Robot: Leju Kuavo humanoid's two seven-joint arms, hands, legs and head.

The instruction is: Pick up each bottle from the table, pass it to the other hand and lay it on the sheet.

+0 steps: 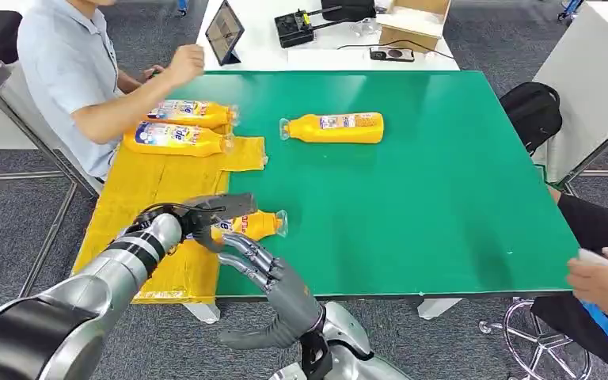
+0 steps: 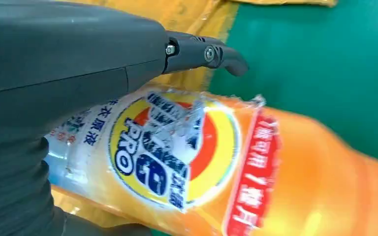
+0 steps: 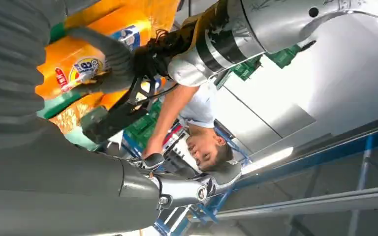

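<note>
Left hand point(image 1: 206, 212): reaches in from the lower left, forearm angled up toward the table's near edge, fingers open over an orange detergent bottle point(image 1: 252, 225). In the left wrist view the thumb point(image 2: 204, 53) is at the lower left, beside the bottle, and the body of the bottle lies under the palm. Bottle lies roughly level, clear cap end pointing toward the green table point(image 1: 412, 198), label end under the hand, positioned over the border between the yellow sheet point(image 1: 146, 198) and the green surface.

Right hand point(image 1: 273, 273): comes up from below, just beside that bottle, fingers spread and extended toward it, holding nothing. Whether the fingertips touch the bottle cannot be told.

Two more orange bottles lie on the far part of the sheet: one point(image 1: 176, 138) nearer, one point(image 1: 192, 113) behind it, side by side, caps pointing right. A fourth bottle point(image 1: 334, 128) lies on its side on the bare green table, well apart from both hands, cap toward the sheet.

A person in a light blue shirt point(image 1: 67, 71) sits at the far left corner, forearm beside the two laid bottles. Another person's hand point(image 1: 606, 281) rests at the right near corner. A tablet point(image 1: 224, 33) stands on the white table behind.
</note>
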